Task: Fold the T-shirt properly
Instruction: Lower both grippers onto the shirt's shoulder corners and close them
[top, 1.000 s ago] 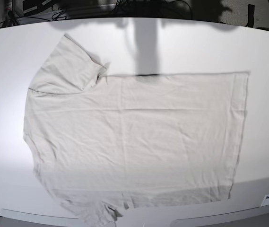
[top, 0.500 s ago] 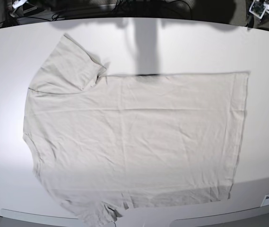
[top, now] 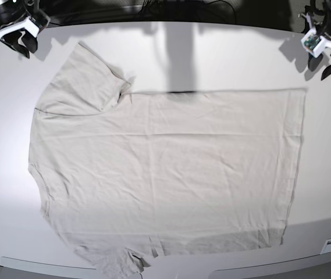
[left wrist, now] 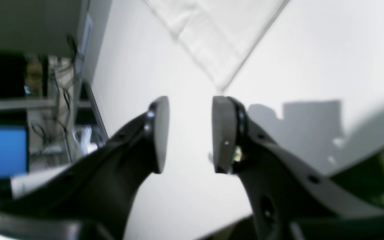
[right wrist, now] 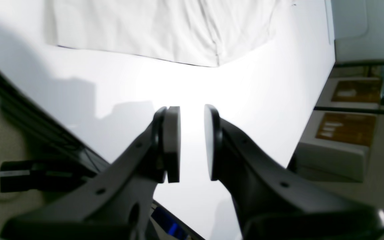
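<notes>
A pale beige T-shirt [top: 165, 174] lies spread flat on a white bench [top: 223, 52], its hem toward the base view's right edge and one short sleeve angled toward the bench's far left corner (a lower sleeve bunches at the near edge). The fabric is lightly wrinkled all over, and a dark shadow band falls across the bench just beyond the shirt's far side.

The left pincer [top: 326, 52] hangs over the bench beyond the shirt's far hem corner, its pads [left wrist: 223, 133] standing clearly apart with nothing between them; the wrist view shows that corner of the shirt just ahead of it. The right pincer [top: 11, 38] hangs beyond the shirt's upper sleeve, its pads [right wrist: 173, 143] parted by a narrower gap, also holding nothing, clear of the cloth.

Past the bench's far edge the room is dim, with tangled cables, a blue panel [left wrist: 2, 150] and brown-fronted boxes [right wrist: 345, 128] beside the bench.
</notes>
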You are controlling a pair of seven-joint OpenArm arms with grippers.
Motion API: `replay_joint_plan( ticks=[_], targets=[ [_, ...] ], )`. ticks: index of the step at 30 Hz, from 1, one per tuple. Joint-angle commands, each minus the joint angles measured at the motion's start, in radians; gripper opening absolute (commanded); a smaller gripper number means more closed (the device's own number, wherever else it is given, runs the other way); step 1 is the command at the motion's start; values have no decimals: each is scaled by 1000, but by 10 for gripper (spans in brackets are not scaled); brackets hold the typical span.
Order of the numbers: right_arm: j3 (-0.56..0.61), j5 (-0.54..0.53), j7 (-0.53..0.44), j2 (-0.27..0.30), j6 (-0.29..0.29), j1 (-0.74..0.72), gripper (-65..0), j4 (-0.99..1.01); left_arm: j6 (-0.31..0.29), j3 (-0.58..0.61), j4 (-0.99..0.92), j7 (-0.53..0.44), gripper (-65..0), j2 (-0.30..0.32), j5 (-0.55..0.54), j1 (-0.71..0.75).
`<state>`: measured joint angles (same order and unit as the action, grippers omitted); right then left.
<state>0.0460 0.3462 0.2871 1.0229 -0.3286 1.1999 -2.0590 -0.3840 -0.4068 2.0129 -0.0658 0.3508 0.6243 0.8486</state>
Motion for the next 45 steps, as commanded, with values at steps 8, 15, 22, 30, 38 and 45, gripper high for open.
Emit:
replay_joint_plan(
  ticks=[8,15,22,30,38,45],
  targets=[
    [-14,10,70,7,-24,8,-518,-17,15,165,-117,41,-394,90,61,-134],
    [-14,14,89,7,-80,8,-518,-17,14,234,-304,22,-394,156,109,-238],
    [-14,21,89,-1,-126,7,-518,-17,14,299,-431,-11,-395,180,109,-327],
    [-14,24,99,-1,-145,8,-518,-19,14,338,-502,-14,-397,180,108,-421],
    [-14,82,108,-1,-210,8,-518,-22,14,338,-566,-24,-412,182,108,-469],
    [-14,82,110,-1,-210,8,-518,-35,13,344,-594,-62,-554,182,109,-469]
  ],
)
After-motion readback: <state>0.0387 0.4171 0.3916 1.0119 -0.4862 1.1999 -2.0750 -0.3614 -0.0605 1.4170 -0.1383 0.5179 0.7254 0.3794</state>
